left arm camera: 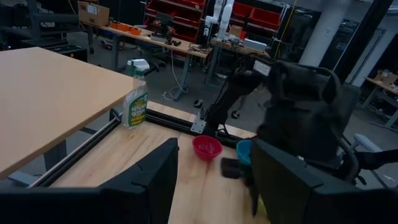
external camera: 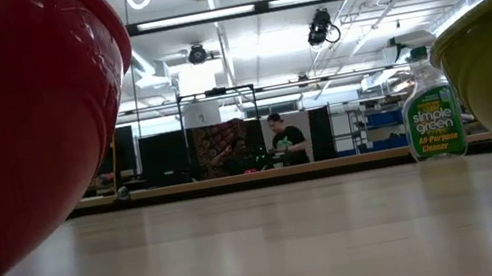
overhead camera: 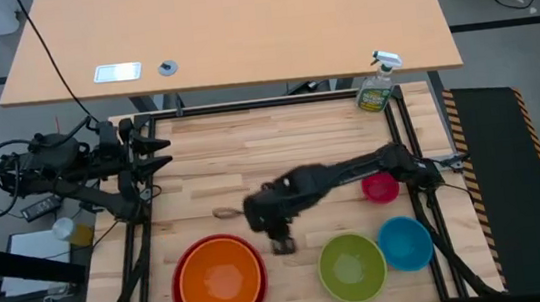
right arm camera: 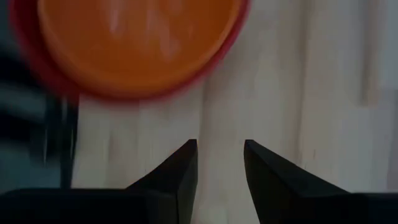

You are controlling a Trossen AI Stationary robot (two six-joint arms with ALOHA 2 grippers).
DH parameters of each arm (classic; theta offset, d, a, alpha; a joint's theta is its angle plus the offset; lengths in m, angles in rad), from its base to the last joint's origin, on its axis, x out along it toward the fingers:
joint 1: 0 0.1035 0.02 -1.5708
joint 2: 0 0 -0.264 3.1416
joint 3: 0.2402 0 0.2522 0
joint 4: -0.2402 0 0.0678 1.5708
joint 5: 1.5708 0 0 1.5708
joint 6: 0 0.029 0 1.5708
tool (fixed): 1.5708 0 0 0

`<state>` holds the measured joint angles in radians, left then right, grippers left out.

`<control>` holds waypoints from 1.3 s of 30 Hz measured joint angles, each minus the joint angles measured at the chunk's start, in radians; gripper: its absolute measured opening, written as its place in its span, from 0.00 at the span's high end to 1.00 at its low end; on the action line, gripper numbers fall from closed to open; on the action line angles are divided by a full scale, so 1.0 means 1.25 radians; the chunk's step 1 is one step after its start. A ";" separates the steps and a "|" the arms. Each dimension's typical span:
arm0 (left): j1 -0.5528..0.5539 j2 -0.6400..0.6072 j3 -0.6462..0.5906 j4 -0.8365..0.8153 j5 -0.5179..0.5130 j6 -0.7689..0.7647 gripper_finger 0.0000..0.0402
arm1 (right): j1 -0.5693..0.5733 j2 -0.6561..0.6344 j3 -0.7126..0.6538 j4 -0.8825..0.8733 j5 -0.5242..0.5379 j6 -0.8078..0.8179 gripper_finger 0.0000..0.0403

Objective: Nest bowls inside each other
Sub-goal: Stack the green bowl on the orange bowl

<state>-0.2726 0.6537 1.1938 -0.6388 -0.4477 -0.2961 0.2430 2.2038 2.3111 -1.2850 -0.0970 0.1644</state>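
The orange bowl (overhead camera: 220, 280) sits nested inside the red bowl (overhead camera: 187, 298) at the table's near left. Further right along the near edge, the green bowl (overhead camera: 352, 266), the blue bowl (overhead camera: 404, 242) and the small pink bowl (overhead camera: 379, 188) each rest on the wood on their own. My right gripper (right arm camera: 221, 149) hovers open and empty above bare table, just right of the orange and red pair (right arm camera: 140, 43). My left gripper (overhead camera: 166, 152) waits open at the table's left edge, high and pointing level.
A green spray bottle (overhead camera: 377, 87) stands at the far right corner of the wooden table. Black frame rails (overhead camera: 132, 276) run along the table's sides. Bare wood lies across the middle and far part. People show in the room beyond the table (external camera: 282, 142).
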 joint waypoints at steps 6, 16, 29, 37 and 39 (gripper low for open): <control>0.000 0.000 0.000 -0.016 0.000 0.001 0.49 | 0.076 -0.013 -0.101 -0.105 0.032 -0.076 0.65; 0.000 0.000 0.000 -0.025 0.000 0.001 0.49 | 0.139 -0.043 -0.276 -0.178 -0.024 -0.089 0.58; 0.000 0.000 0.000 -0.025 0.000 -0.003 0.49 | 0.162 -0.079 -0.471 -0.108 -0.015 -0.085 0.61; 0.000 0.000 0.000 -0.025 0.000 -0.006 0.49 | 0.162 -0.079 -0.475 -0.101 0.001 -0.051 0.67; 0.000 0.000 0.000 -0.025 0.000 -0.006 0.49 | 0.163 -0.079 -0.475 -0.102 0.001 -0.040 0.67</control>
<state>-0.2726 0.6540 1.1938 -0.6698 -0.4480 -0.3038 0.4468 2.1056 1.7180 -1.4125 -0.0963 0.1139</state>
